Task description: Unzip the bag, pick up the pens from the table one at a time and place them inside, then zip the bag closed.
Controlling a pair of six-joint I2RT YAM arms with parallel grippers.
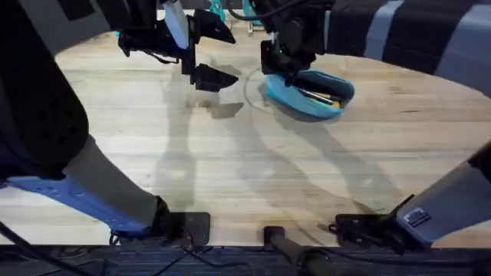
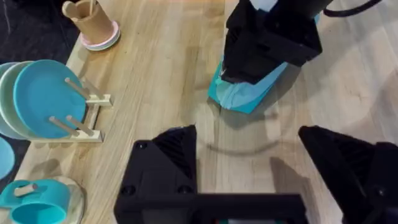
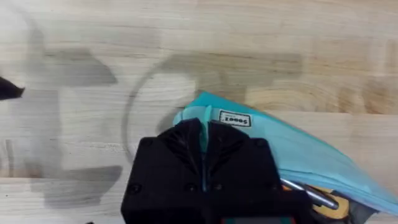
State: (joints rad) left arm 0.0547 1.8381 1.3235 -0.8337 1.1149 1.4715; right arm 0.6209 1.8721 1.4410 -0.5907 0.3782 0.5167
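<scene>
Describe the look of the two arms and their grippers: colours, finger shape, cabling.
Both arms are black with blue-grey sections near the bases. The left gripper has black, wedge-shaped fingers on a boxy black body. The right gripper is likewise black and blocky. Thin black cables run along the links.

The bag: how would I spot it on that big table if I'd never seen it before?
Look to the far side of the wooden table, right of the middle, where the right gripper comes down. The bag is the soft teal-blue pouch there, lying open with pens inside and its left end pinched in that gripper. Nothing else on the table near it is soft fabric.
</scene>
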